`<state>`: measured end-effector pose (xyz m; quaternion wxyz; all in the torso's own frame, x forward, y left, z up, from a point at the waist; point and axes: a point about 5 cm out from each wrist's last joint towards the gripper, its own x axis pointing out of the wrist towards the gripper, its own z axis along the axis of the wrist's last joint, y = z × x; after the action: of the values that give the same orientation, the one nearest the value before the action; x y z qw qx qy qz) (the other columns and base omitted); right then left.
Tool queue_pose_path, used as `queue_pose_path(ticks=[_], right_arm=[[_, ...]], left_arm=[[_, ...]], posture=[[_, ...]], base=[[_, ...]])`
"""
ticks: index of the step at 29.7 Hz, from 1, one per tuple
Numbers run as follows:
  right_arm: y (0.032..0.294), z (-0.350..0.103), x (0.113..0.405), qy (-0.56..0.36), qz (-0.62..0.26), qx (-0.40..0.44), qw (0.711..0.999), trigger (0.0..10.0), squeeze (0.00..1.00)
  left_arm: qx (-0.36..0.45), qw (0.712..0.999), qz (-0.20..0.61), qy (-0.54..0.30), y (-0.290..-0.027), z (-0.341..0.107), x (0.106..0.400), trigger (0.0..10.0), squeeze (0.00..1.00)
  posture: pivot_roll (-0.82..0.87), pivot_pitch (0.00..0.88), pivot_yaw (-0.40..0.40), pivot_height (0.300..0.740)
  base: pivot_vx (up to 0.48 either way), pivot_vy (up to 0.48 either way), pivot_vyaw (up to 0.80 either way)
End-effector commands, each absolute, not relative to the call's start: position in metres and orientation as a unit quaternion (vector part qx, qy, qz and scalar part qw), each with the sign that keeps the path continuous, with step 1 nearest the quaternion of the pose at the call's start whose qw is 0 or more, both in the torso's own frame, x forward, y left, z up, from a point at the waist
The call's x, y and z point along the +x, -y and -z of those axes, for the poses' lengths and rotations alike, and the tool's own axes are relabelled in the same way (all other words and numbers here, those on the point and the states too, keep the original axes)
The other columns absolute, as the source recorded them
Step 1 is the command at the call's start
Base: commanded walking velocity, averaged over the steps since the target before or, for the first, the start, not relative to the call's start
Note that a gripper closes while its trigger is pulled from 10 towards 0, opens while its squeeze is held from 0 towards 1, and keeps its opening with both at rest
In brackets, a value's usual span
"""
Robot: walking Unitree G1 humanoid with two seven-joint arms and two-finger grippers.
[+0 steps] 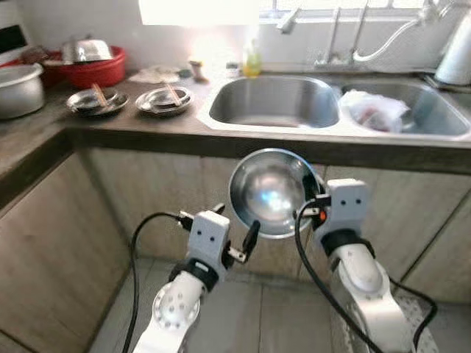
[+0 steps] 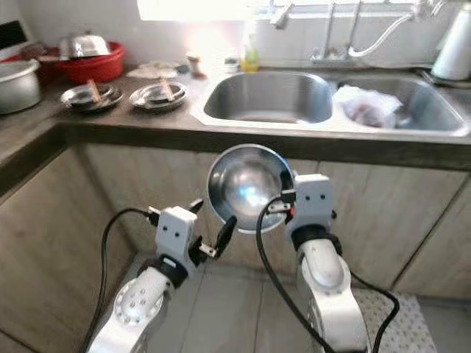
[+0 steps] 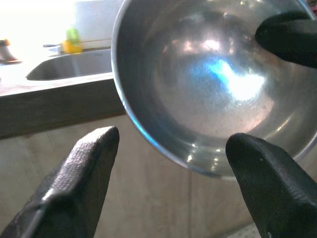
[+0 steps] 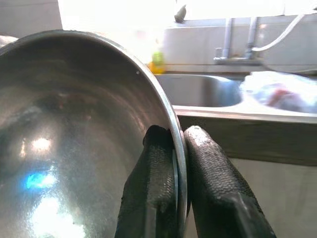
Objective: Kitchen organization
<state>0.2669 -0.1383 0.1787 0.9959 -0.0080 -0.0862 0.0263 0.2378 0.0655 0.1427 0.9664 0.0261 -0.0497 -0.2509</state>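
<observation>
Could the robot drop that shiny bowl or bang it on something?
Maybe. The right gripper pinches the steel bowl only by its thin rim, and the bowl is tilted, so it might swing or slip. The left gripper is open beside it, not holding. The bowl hangs in front of the counter edge, so lifting it toward the sink could knock that edge.

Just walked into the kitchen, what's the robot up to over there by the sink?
The robot stands facing the counter, holding a steel bowl up in front of the cabinets below the double sink. Its right hand pinches the bowl's rim between its fingers. The left hand is open just beside the bowl, not gripping it. More dishes sit on the counter to the left of the sink.
</observation>
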Motion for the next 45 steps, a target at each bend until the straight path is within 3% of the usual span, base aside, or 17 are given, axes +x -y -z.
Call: queue_pose_path(ticks=[1, 22, 34, 45], right_arm=[[0.135, -0.186, 0.268, 0.102, -0.032, 0.004, 0.994, 10.0, 0.00], [0.135, -0.201, 0.275, 0.135, -0.051, -0.019, 0.989, 10.0, 0.00], [0.134, -0.238, 0.291, 0.199, -0.061, -0.030, 0.978, 10.0, 0.00], [0.135, -0.232, 0.300, 0.173, -0.049, -0.049, 0.982, 10.0, 0.00]], left_arm=[[0.034, 0.967, 0.248, 0.055, -0.068, -0.145, 0.238, 10.0, 0.00], [0.033, 0.966, 0.250, 0.056, -0.068, -0.144, 0.239, 10.0, 0.00], [0.032, 0.966, 0.249, 0.060, -0.066, -0.145, 0.242, 10.0, 0.00], [0.031, 0.968, 0.242, 0.059, -0.067, -0.145, 0.242, 10.0, 0.00]], posture=[[0.04, 0.025, -0.010, 0.740], [0.03, 0.000, -0.014, 0.740], [0.03, 0.000, -0.019, 0.740], [0.03, 0.011, -0.025, 0.740]], base=[[0.330, 0.000, 0.00], [0.341, 0.000, 0.00], [0.345, 0.000, 0.00], [0.346, 0.000, 0.00]])
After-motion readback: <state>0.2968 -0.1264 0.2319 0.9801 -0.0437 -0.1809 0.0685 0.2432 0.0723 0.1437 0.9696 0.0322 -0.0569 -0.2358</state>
